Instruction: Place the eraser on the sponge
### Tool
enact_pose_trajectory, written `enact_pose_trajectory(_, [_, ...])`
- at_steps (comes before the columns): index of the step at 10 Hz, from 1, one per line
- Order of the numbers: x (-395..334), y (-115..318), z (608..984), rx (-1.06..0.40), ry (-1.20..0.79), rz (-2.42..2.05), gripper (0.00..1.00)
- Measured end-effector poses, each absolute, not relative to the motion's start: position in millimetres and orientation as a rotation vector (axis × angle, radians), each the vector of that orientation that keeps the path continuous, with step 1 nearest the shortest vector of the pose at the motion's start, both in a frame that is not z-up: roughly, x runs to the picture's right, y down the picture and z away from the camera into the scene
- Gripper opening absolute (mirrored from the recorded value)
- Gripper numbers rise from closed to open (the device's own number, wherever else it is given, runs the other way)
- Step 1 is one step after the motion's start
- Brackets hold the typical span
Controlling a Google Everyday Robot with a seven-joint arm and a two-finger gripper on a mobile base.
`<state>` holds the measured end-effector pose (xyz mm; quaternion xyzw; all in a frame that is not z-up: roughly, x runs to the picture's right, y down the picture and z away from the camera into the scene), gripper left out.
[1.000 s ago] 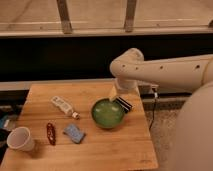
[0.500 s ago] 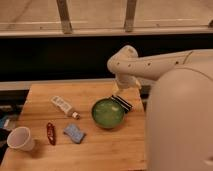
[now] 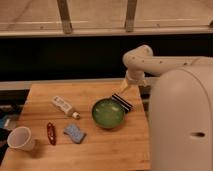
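One arm reaches in from the right, and its pincer (image 3: pixel 123 89) hangs over the far right part of the wooden surface (image 3: pixel 100 152), pointing down. Open or closed? Open. Right under its tip sits the eraser (image 3: pixel 122 102), black with white stripes, tilted, up against the right rim of the green bowl (image 3: pixel 108 114). Whether the pincer actually touches it is not clear. Over to the left and nearer, the blue sponge (image 3: pixel 75 133) lies flat, well apart from the eraser, with the bowl between them. Just left of the sponge lies a red-brown oblong (image 3: pixel 50 133), and beyond it a white tube (image 3: pixel 64 106). A white cup (image 3: pixel 20 138) stands at the near left corner.
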<state>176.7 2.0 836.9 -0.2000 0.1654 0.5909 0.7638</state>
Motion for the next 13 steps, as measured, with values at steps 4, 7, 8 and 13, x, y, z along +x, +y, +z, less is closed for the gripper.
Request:
enact_pose_trajectory(4, [186.7,3.9,841.1,-0.489,0.291,1.331,0.8])
enact_pose_trajectory(7, [190.6,13.9,858.1,-0.467,0.342,1.329,0.8])
enact_pose_trajectory(8, [188.8,19.6,867.1,-0.447,0.366,1.313,0.8])
enact_pose_trajectory(13, [193.6,38.1,886.0,-0.44,0.428,1.301,0.8])
